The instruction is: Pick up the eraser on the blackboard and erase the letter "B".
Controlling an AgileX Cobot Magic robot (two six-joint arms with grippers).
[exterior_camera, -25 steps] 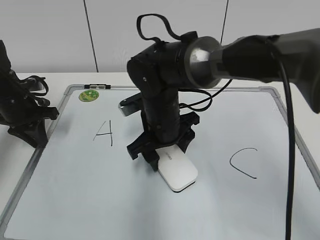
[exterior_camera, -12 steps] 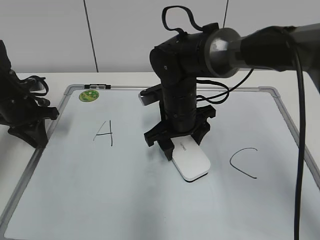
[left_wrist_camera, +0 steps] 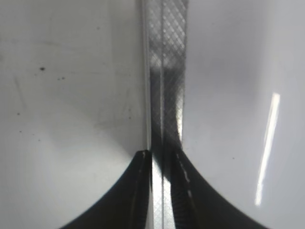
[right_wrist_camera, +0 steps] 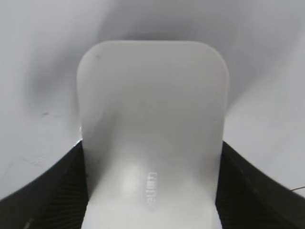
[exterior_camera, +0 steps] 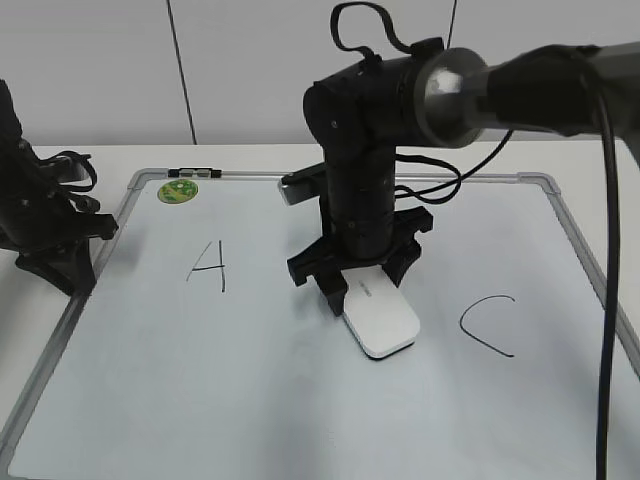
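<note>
The blackboard [exterior_camera: 250,390] lies flat, pale with a grey frame. My right gripper [exterior_camera: 362,287] reaches over its middle and is shut on the eraser [exterior_camera: 382,320], a flat white rounded block resting on the board surface. In the right wrist view the eraser [right_wrist_camera: 152,119] fills the space between the black fingers of the right gripper [right_wrist_camera: 152,195]. No letter "B" shows; the spot between "A" and "C" is partly hidden by the arm and eraser. My left gripper [exterior_camera: 62,262] rests at the board's left edge, with its jaws [left_wrist_camera: 162,160] closed over the metal frame.
A black letter "A" [exterior_camera: 207,266] is at the left and a black "C" [exterior_camera: 488,326] at the right. A round green sticker [exterior_camera: 178,190] sits in the far left corner, next to a small black clip [exterior_camera: 196,173] on the frame. A white wall stands behind.
My right gripper has carried the eraser to the right and slightly away across the board's middle, mostly in the first half second. The left arm has not moved.
</note>
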